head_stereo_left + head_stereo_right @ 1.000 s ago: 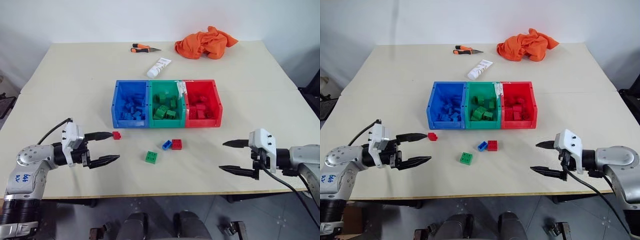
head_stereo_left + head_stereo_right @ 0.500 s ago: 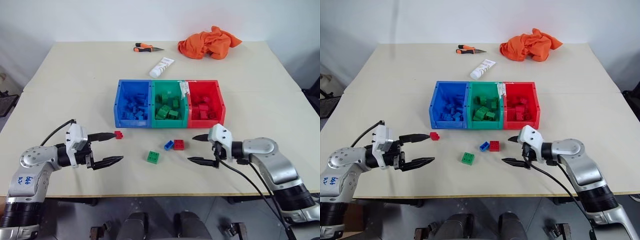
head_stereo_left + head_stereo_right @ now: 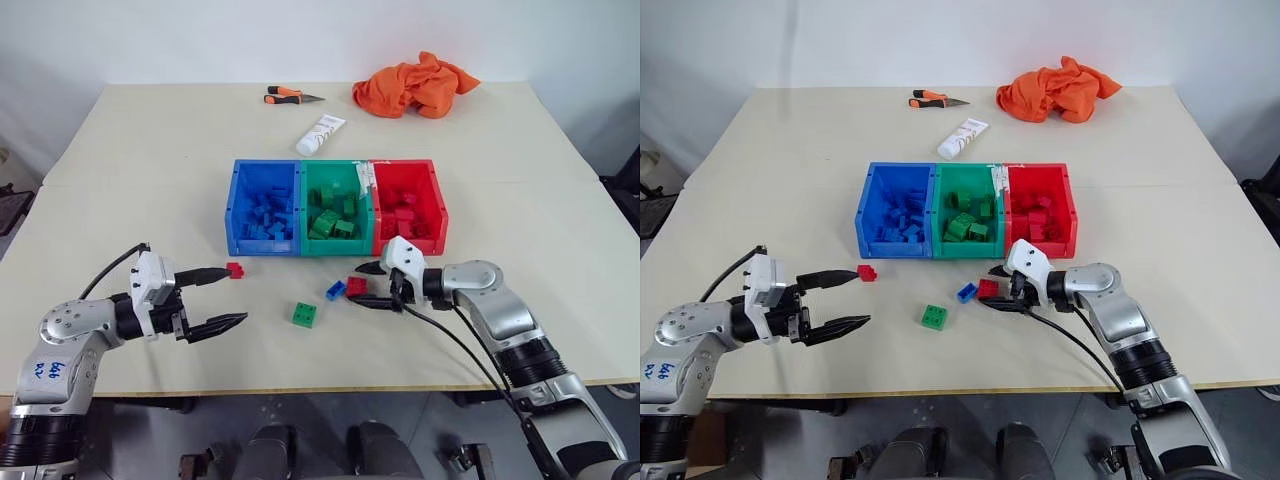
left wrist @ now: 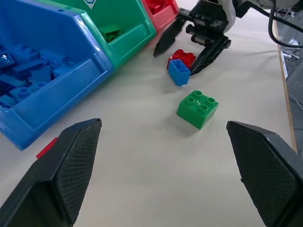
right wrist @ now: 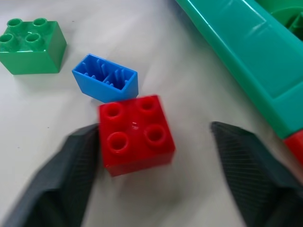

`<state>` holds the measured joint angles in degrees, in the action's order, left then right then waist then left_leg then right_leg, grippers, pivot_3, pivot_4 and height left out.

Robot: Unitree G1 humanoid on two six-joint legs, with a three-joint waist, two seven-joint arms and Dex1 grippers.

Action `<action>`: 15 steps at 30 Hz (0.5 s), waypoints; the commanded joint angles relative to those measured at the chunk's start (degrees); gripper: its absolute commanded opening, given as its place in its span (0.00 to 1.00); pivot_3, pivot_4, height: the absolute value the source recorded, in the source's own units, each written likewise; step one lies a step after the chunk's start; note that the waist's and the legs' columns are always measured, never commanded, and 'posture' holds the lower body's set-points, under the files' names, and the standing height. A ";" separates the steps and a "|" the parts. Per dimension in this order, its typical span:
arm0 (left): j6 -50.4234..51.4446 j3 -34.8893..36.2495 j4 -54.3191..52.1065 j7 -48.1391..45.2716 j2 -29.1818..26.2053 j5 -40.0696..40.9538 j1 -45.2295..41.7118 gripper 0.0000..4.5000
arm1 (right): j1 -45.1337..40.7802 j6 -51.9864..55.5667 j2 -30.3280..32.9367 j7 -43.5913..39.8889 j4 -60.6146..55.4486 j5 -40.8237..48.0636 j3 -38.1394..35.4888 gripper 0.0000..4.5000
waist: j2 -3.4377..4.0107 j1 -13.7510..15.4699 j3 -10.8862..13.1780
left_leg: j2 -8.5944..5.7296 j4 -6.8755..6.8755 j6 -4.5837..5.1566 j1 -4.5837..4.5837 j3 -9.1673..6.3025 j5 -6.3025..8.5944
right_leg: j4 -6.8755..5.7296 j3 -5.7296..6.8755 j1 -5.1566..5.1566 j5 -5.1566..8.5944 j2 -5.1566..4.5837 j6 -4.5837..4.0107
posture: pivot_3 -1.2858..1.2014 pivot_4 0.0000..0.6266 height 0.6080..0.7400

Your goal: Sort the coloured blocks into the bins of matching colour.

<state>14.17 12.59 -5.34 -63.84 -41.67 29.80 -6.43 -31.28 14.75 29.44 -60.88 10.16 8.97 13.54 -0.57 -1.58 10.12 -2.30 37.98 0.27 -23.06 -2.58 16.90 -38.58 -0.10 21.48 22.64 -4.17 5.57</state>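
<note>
Three joined open-top plastic bins in a row at the middle of the beige counter [image 3: 120, 180]: blue bin [image 3: 262, 210] on the robot's left, green bin [image 3: 336, 209] between, red bin [image 3: 409, 205] on the right, each holding studded bricks of its own colour. In front of the bins, four loose bricks on the bare counter: small red studded brick [image 3: 235, 269] near the blue bin's front corner, green four-stud brick [image 3: 304, 314] nearer the counter's front edge, small blue brick [image 3: 335, 290] lying on its side with hollow underside showing, and red four-stud brick [image 5: 136, 134] touching that blue one. Right claw [image 3: 364, 284] low over the counter, black fingers apart on either side of the red four-stud brick, one finger [image 5: 66, 179] touching or nearly touching its side, the other clear of it; not clamped. Left claw [image 3: 216, 297] hanging wide open above the counter, upper fingertip just beside the small red studded brick, nothing between its fingers. Toward the far edge: white tube [image 3: 319, 135], orange-handled tool [image 3: 288, 97], crumpled orange cloth [image 3: 412, 85].
</note>
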 commanded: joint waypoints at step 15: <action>-2.16 -1.80 4.30 -1.27 1.45 -0.54 -5.72 1.00 | -4.41 8.19 7.02 12.02 -11.40 4.16 -17.42 0.33 | 0.01 0.06 0.01 | -0.04 0.01 0.00 -0.01 0.02 0.00 | 0.03 -0.02 0.00 0.00 -0.02 0.00 | 0.52 0.24 1.00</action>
<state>13.06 10.90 -0.94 -64.63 -40.39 29.16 -11.08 -34.17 23.71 35.73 -50.85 -2.09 13.28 -1.33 -0.56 -1.53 10.13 -2.33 37.98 0.27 -23.07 -2.58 16.90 -38.57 -0.11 21.48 22.64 -4.18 5.57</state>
